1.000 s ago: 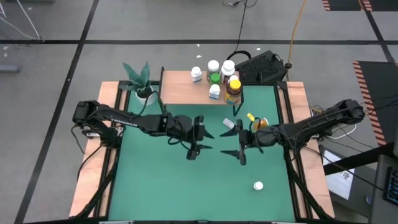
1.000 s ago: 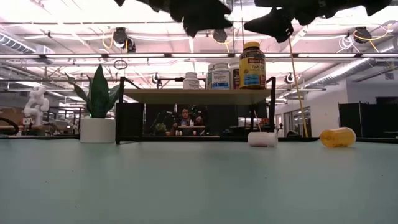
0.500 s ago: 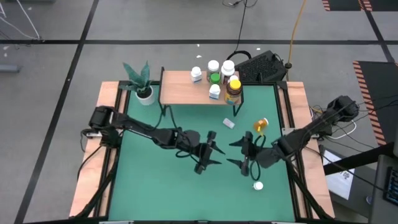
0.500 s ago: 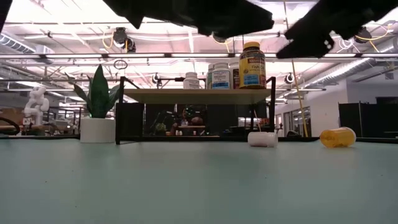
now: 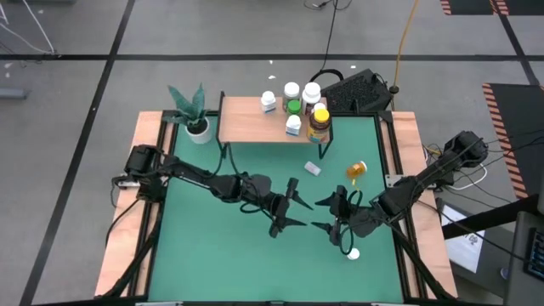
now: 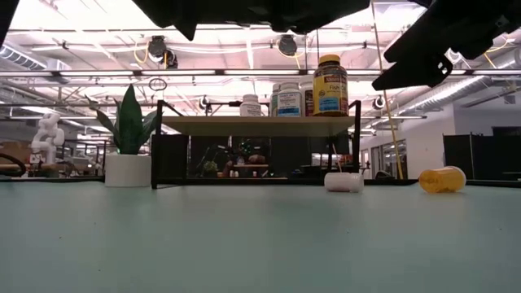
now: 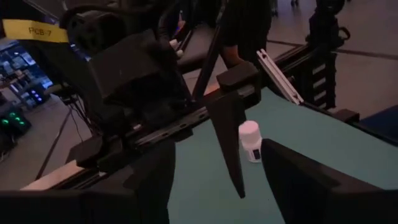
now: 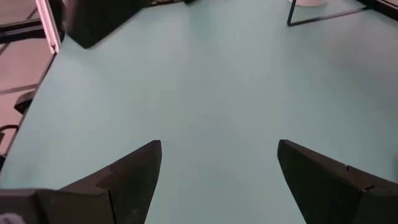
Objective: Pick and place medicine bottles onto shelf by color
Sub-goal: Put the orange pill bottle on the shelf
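Observation:
The shelf [image 5: 255,120] stands at the table's far edge on thin black legs. It carries several medicine bottles: white ones, a green one [image 5: 294,107] and an amber one with a yellow cap [image 5: 320,121]. An orange bottle [image 5: 356,170] and a small white bottle [image 5: 313,168] lie on their sides on the green mat. A white bottle [image 5: 352,253] stands upright near the near-right corner; the left wrist view also shows this white bottle [image 7: 250,141]. My left gripper [image 5: 293,209] hovers open over mid-table. My right gripper [image 5: 330,216] is open, its wrist just beside the standing white bottle, fingers pointing left away from it.
A potted plant [image 5: 194,115] in a white pot sits left of the shelf. Wooden side rails [image 5: 136,204] flank the mat. A black device [image 5: 357,90] lies behind the shelf's right end. The two grippers face each other closely. Bare mat [image 8: 205,93] lies ahead of the right gripper.
Both grippers have moved toward the table's near edge, staying open. The right one has gone toward the near-right, close to the standing white bottle, with its arm folded back. The left one has followed, shifting a little right. No bottle has moved.

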{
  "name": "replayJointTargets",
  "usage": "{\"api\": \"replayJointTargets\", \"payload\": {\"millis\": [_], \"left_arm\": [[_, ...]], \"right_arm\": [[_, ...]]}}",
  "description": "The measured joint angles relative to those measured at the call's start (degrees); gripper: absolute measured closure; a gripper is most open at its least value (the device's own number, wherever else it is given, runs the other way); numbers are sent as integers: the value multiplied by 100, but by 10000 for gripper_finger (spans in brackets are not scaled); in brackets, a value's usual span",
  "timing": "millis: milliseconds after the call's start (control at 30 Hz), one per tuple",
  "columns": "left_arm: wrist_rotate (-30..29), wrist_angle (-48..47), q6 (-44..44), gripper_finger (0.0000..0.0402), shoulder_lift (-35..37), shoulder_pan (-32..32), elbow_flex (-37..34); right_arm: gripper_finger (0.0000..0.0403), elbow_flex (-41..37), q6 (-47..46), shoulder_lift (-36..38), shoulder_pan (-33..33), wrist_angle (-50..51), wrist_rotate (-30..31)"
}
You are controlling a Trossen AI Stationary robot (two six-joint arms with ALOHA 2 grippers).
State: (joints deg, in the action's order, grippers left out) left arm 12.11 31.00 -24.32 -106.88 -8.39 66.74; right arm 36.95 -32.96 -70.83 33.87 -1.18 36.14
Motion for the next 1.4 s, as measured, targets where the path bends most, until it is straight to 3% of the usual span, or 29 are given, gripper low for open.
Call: {"api": "replayJointTargets", "payload": {"millis": [300,533,833,1400], "left_arm": [[136,-263,73,101,1,34,-2],[139,-207,161,103,-49,32,0],[137,524,345,105,-838,-6,75],[138,34,536,105,-1919,-151,972]], "right_arm": [[89,0,-87,0,0,-27,-20],[89,0,44,7,0,299,-33],[89,0,58,7,0,539,-28],[90,-2,42,279,0,771,-121]]}}
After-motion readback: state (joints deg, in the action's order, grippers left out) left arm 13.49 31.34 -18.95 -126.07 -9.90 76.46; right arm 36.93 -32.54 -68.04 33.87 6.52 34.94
